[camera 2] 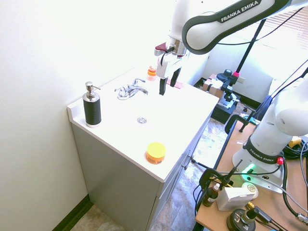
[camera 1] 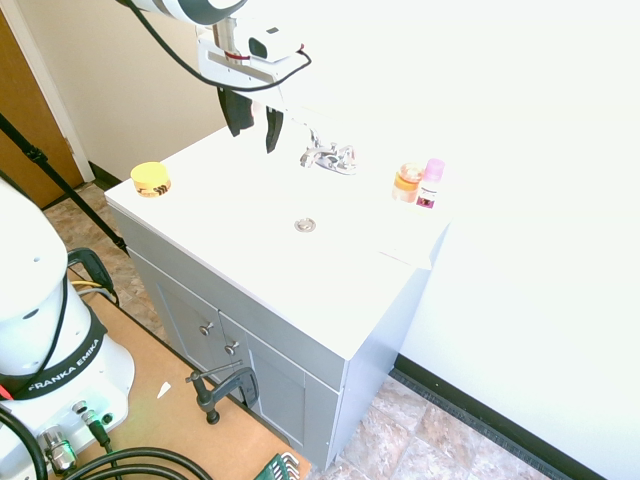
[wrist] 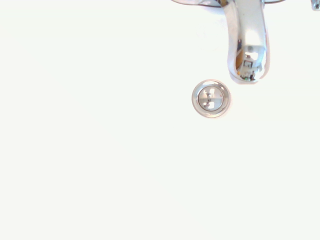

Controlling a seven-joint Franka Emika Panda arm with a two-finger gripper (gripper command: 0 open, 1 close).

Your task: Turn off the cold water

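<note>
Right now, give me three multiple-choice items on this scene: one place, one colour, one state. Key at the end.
1. Where is the black pump bottle?
A) on the floor
B) on the vanity top
C) in the gripper

2. Colour of the lid on the squat jar?
A) yellow
B) green
C) blue

3. State of the gripper?
A) shut on a faucet handle
B) shut on the jar
C) open, holding nothing

1 B: its base rests there.
2 A: its top shows yellow.
3 C: fingers apart, nothing between.

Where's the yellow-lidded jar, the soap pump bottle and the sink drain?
Yellow-lidded jar [camera 2: 156, 151]: second exterior view, lid.
Soap pump bottle [camera 2: 92, 110]: second exterior view, dark body.
Sink drain [wrist: 211, 98]: wrist view, stopper.
</note>
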